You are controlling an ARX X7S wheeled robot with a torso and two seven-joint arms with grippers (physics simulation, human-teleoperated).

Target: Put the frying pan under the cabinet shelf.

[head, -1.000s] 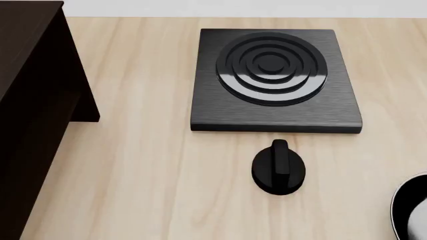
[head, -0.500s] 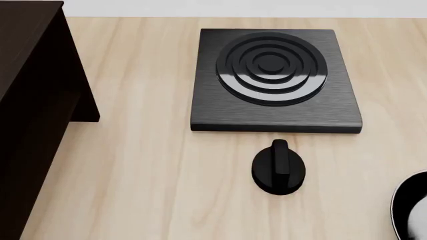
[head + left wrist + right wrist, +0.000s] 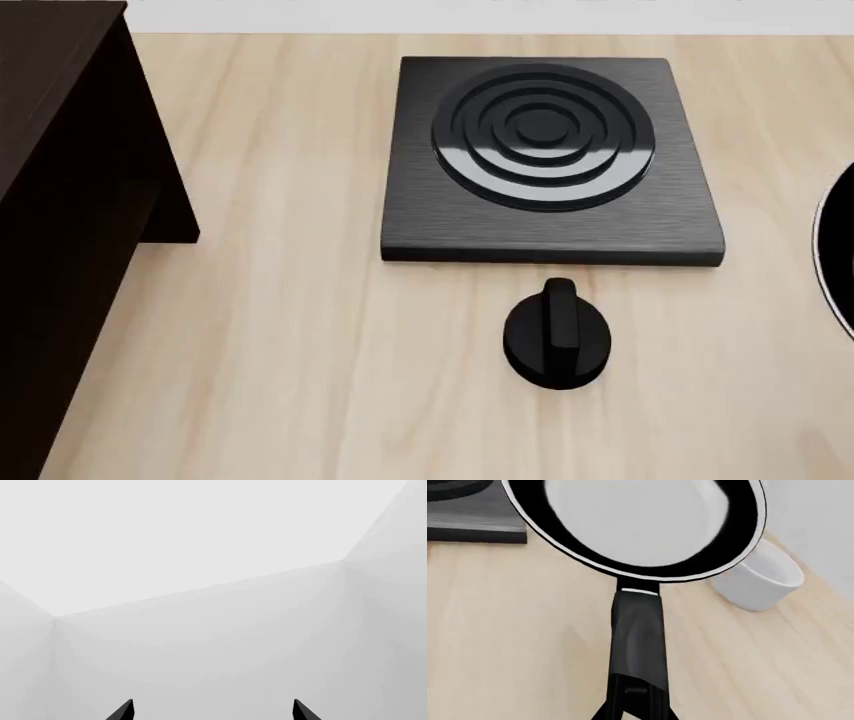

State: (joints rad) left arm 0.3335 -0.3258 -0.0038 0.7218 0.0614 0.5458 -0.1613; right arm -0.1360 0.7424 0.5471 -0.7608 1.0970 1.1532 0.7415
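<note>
The frying pan [image 3: 634, 517] is round and black with a thin silvery rim and a pale glossy inside. My right gripper [image 3: 635, 715] is shut on its long black handle [image 3: 639, 635]. In the head view only an arc of the frying pan [image 3: 838, 250] shows at the right edge, to the right of the burner plate. The dark brown cabinet shelf [image 3: 67, 200] stands at the far left of the wooden table. My left gripper [image 3: 212, 712] is open and empty, its fingertips [image 3: 123, 711] set wide apart and facing bare white walls. Neither gripper shows in the head view.
A square black burner plate [image 3: 551, 160] with concentric rings lies in the middle of the table [image 3: 294, 330]. A small round black knob [image 3: 557, 338] sits just in front of it. A white bowl [image 3: 757, 582] stands by the pan in the right wrist view.
The pan's edge has moved in the head view from the lower right corner up to the middle of the right edge. Plate, knob and cabinet have not moved.
</note>
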